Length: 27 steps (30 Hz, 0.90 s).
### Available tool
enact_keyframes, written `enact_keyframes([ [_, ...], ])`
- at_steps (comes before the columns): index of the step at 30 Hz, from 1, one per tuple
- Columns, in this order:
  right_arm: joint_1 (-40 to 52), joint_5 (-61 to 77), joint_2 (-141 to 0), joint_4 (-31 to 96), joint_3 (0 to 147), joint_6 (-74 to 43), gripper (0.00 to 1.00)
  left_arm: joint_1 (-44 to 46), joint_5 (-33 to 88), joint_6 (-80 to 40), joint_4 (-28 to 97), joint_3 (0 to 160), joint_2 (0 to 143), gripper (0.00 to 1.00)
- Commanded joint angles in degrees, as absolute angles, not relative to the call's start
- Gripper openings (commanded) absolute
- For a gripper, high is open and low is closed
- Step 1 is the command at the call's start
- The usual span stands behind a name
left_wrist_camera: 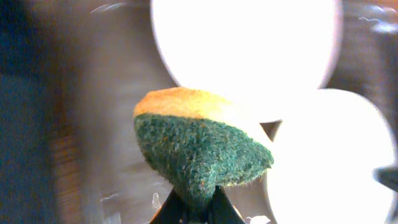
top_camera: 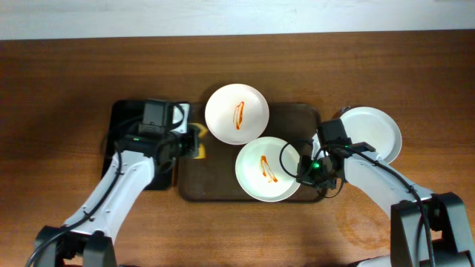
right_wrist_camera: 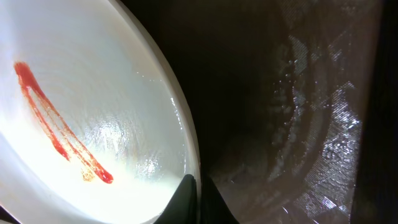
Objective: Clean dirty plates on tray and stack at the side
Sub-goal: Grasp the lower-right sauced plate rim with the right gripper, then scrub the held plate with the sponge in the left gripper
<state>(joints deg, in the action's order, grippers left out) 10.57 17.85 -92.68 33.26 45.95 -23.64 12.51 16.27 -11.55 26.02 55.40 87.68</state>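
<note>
Shows a brown wood-grain surface (top_camera: 59, 67) across the view, with a pale strip (top_camera: 223, 15) along the top edge.

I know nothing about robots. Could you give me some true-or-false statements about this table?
Two plates carry a red streak: the far plate and the near plate. True.
The left fingers hold a green-and-yellow sponge. True.
The clean plate sits on the brown tray. False: it lies on the table, right of the tray.
The right fingers grip nothing. False: they pinch the near plate's rim.
</note>
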Motion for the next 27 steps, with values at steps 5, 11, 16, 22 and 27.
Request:
enact_keyframes([
  [5, 11.2, 16.2, -92.4, 33.6, 45.5, -23.5, 0.04, 27.1, 28.3, -21.5, 14.3, 56.3, 93.8, 0.00],
  [11, 11.2, 16.2, -92.4, 33.6, 45.5, -23.5, 0.04, 35.0, 36.1, -31.6, 2.1, 56.3, 104.7, 0.00],
  [16, 11.2, 16.2, -92.4, 33.6, 45.5, -23.5, 0.04, 37.8, 34.9, -39.5, 0.4, 56.3, 107.7, 0.00],
  [22, 11.2, 16.2, -92.4, 33.6, 45.5, -23.5, 0.04, 39.2, 19.8, -39.7, 4.4, 56.3, 109.1, 0.00],
  [27, 11.2, 16.2, -92.4, 33.6, 45.5, -23.5, 0.04, 35.4, 2.2, -36.6, 2.9, 56.8, 109.1, 0.00],
])
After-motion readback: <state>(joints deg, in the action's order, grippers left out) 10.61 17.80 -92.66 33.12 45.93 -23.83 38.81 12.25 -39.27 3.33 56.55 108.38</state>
